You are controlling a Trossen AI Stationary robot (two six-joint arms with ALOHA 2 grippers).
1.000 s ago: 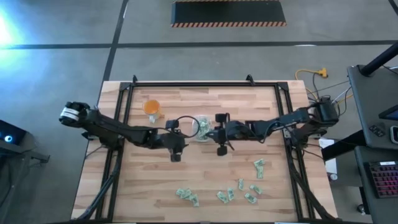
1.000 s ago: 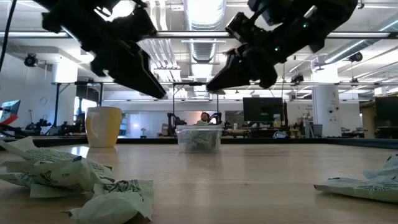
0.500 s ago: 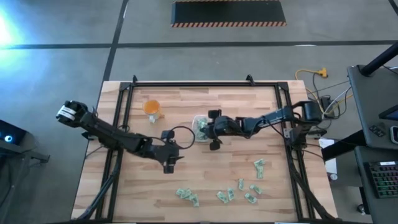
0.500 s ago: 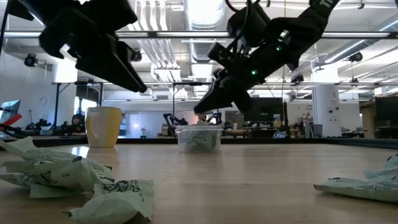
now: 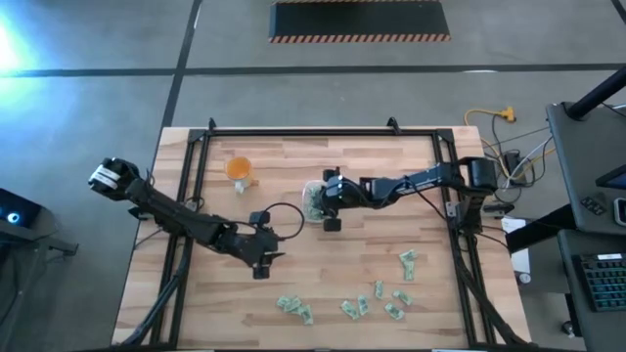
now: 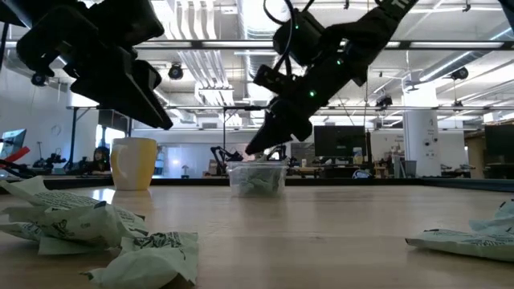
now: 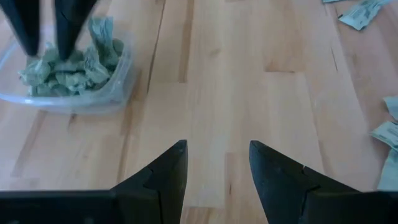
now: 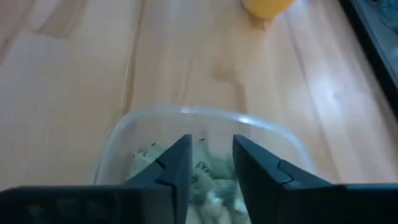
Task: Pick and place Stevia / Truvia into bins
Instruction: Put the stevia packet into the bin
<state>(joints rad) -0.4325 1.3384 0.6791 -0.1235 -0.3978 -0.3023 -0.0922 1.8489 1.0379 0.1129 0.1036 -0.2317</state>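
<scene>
The right gripper [image 8: 211, 163] hangs over the clear container [image 5: 314, 202] near the desk [image 5: 323, 284] centre, its fingers [image 8: 174, 163] a narrow gap apart, tips just above the green sachets [image 7: 68, 67] heaped inside; whether they pinch one is hard to tell. The left gripper [image 7: 214, 167] hovers empty over bare wood nearby, fingers moderately spread. More loose sachets [image 5: 347, 305] lie along the near edge.

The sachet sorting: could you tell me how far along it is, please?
Partly done: the clear container already holds several sachets. The right gripper is over it, fingers slightly apart, nothing visibly gripped. The left gripper hangs open and empty. Loose sachets remain on the table's near side.
</scene>
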